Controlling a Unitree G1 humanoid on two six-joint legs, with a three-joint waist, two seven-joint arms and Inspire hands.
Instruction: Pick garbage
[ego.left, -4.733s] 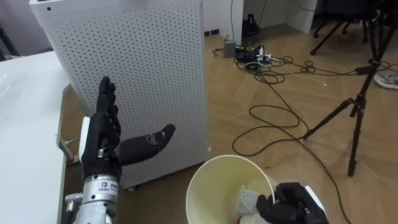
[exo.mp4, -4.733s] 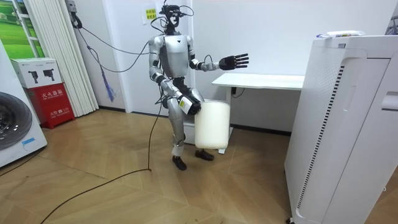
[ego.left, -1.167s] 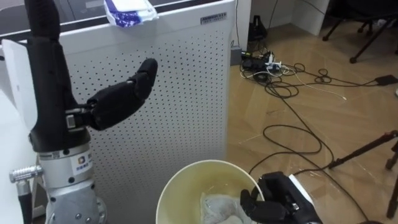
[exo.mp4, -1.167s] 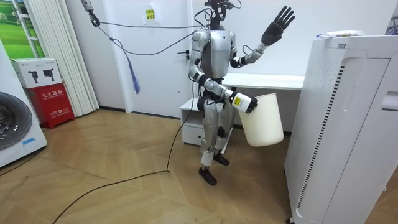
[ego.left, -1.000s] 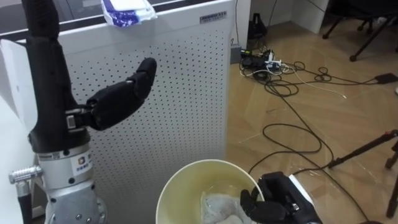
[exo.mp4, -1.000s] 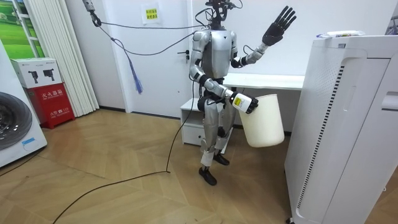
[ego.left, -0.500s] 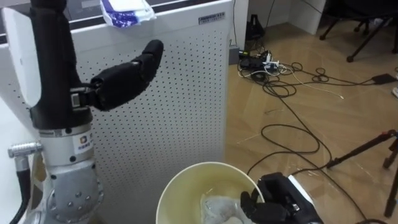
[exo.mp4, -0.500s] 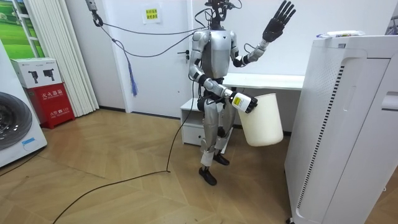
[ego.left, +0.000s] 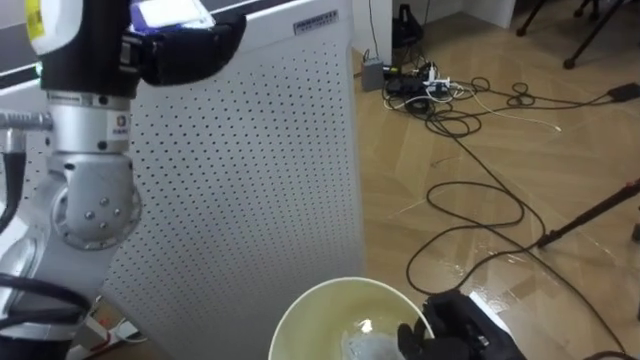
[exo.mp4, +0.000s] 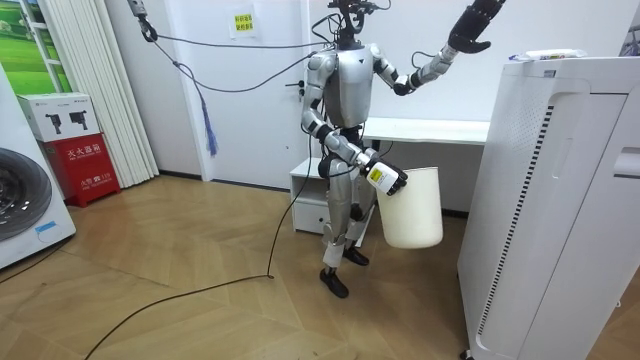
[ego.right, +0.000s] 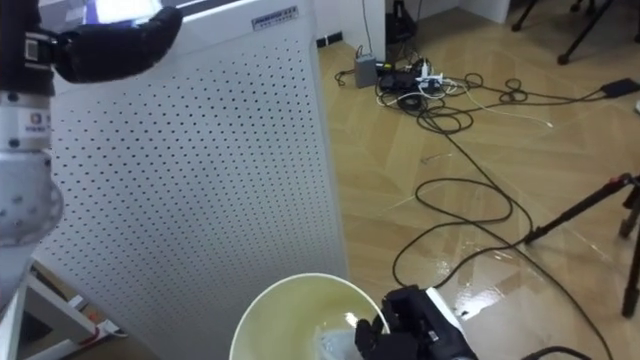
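Note:
A blue-and-white wrapper (ego.left: 170, 12) lies on top of the tall white perforated unit (ego.left: 250, 170). My left hand (ego.left: 190, 55) is raised to that top edge, its thumb stretched out just below the wrapper and apart from it. In the room view the left hand (exo.mp4: 478, 25) is up high with straight fingers, short of the litter (exo.mp4: 550, 54) on the unit (exo.mp4: 550, 200). My right hand (ego.left: 450, 335) is curled on the rim of the cream bin (ego.left: 320, 310), with crumpled rubbish (ego.left: 365, 345) inside. The bin (exo.mp4: 410, 207) hangs at my right side.
Cables and a power strip (ego.left: 450, 100) sprawl over the wooden floor to the right, and a dark tripod leg (ego.left: 590, 215) slants near the right edge. A white desk (exo.mp4: 420, 130) stands behind me. A washing machine (exo.mp4: 25, 200) is at the room view's left.
My left arm has swung up and forward, bringing the hand to the unit's top near the wrapper. The bin has dropped lower and hangs more upright. The head camera has shifted.

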